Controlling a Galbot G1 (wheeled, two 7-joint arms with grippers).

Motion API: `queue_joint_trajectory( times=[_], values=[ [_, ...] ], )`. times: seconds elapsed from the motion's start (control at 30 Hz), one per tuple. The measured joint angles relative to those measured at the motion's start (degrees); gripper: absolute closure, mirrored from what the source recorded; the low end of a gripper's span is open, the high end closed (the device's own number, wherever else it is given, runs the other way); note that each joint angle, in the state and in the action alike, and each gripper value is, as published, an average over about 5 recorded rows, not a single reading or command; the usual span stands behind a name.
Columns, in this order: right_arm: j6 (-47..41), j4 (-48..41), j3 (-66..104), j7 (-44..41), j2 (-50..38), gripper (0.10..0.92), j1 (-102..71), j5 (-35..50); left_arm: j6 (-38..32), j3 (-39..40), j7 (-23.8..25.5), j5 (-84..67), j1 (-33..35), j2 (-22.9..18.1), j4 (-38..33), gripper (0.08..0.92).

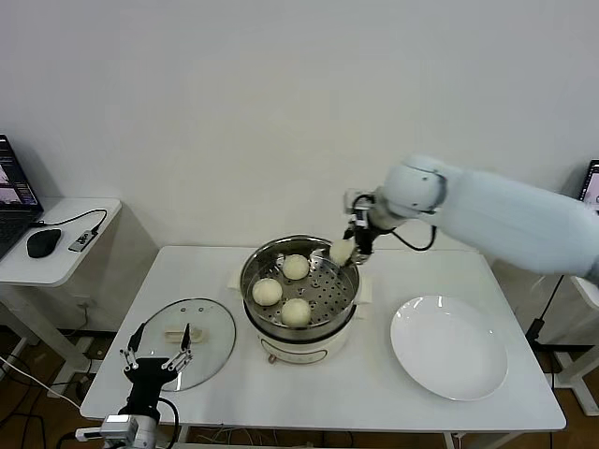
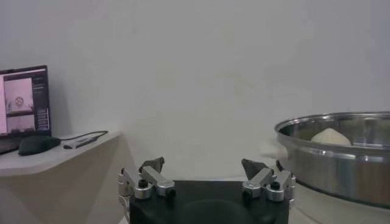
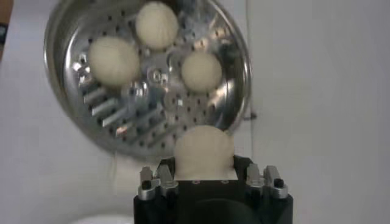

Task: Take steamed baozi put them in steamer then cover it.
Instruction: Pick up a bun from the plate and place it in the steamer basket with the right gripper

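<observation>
The steel steamer [image 1: 255, 267] stands mid-table on its white base, and three cream baozi lie on its perforated tray [image 3: 131, 119], among them one at the back [image 1: 296, 267] and one at the front [image 1: 296, 311]. My right gripper [image 1: 348, 249] hovers over the steamer's far right rim, shut on another baozi [image 3: 203, 152]. The glass cover [image 1: 211, 327] with its cream handle lies flat on the table left of the steamer. High above the table's front left corner, my left gripper [image 1: 157, 354] stands open and holds nothing, right by the cover's near edge.
A flat white plate [image 1: 449, 348] sits right of the steamer. A side table [image 1: 56, 248] to the left carries a laptop, a mouse and a cable. The white wall rises behind the table.
</observation>
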Motion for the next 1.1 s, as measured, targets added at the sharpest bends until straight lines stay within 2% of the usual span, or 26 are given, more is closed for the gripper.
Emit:
queue_joint_trajectory(
  times=[0.33,0.67,0.77,0.93,1.1],
  values=[
    [-1.72,-2.92,-1.46,1.93,5.54,0.431,-3.97,-0.57,-0.35,-1.03,0.00,-0.28,0.35,0.29,-0.20,0.177],
    [-2.31,-4.58,-1.52,2.78,7.08,0.427,-7.52,-3.95,-0.69,-0.91,-0.01,-0.18,-0.06,-0.06,0.40,0.177],
    [-2.34,-4.64,-1.25,2.98,7.15,0.380,-8.05,-4.51,-0.69,-0.91,-0.02,-0.18,-0.16,-0.03,0.58,0.177],
    [-2.36,-4.12,-0.34,3.25,6.55,0.246,-8.23,-4.86,-0.65,-0.89,-0.02,-0.14,-0.27,0.05,0.75,0.177],
    [-1.93,-2.11,1.64,4.50,4.40,0.206,-8.52,-4.38,-0.46,-0.88,-0.02,-0.02,-0.30,0.37,0.58,0.177]
  ],
)
